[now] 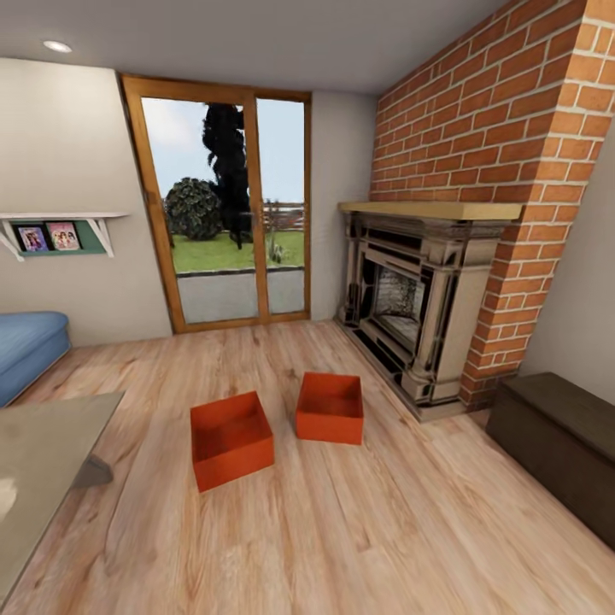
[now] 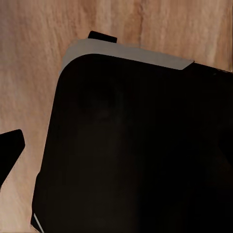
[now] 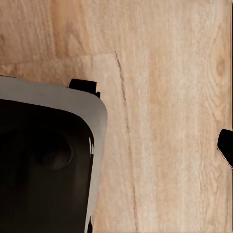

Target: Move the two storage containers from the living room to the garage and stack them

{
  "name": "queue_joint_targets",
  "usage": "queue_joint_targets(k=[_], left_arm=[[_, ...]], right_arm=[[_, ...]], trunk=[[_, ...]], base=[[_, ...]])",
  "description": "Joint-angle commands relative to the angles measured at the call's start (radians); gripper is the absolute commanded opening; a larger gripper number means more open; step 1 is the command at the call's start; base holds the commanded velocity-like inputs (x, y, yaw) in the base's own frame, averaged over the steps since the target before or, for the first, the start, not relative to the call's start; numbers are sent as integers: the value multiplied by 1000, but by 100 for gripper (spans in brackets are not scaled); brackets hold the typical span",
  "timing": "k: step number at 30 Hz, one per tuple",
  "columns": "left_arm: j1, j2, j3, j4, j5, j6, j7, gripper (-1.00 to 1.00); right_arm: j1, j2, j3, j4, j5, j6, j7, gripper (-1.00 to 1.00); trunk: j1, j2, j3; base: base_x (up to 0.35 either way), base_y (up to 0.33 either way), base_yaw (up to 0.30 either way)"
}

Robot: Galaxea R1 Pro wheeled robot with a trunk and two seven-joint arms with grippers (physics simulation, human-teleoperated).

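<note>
**Two orange boxes wait on the wood floor**

Sitting on the light wood floor (image 1: 359, 521) of the living room are two orange-red boxes. Both are open on top and look empty. The left box (image 1: 231, 439) is a bit nearer to the camera and turned at a slant. The right box (image 1: 330, 407) sits just beside it, with a small strip of floor between them. They do not touch.

The brick fireplace (image 1: 418, 307) is near the right box, off to its right. Behind the boxes are glass doors (image 1: 224, 213) with a wood frame, and grass and trees show through them. A blue sofa (image 1: 30, 346) is at the far left, under a small wall shelf (image 1: 60, 232) with pictures. A grey counter (image 1: 38, 465) fills the near left corner. A dark chest (image 1: 559, 444) stands along the right wall.

Both wrist views look down at the wood floor past a big dark robot part. Small dark tips poke in at the edges, but I cannot tell how far open the fingers are on either side.
</note>
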State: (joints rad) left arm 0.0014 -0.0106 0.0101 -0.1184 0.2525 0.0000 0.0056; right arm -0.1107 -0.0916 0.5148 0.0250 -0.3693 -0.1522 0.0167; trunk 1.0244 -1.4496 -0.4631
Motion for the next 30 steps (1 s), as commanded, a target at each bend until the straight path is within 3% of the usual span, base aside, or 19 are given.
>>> queue_joint_targets(k=[1,30], left_arm=[[0,0,1,-1,5,0,1,100],[0,0,1,-2,5,-1,1,100]], right_arm=[[-1,0,8,3,-9,-6,2,100],[-1,1,4,3,-11,-5,2,100]], trunk=[[1,0,-1],[1,0,-1]], base=[[334,0,1],[334,0,20]])
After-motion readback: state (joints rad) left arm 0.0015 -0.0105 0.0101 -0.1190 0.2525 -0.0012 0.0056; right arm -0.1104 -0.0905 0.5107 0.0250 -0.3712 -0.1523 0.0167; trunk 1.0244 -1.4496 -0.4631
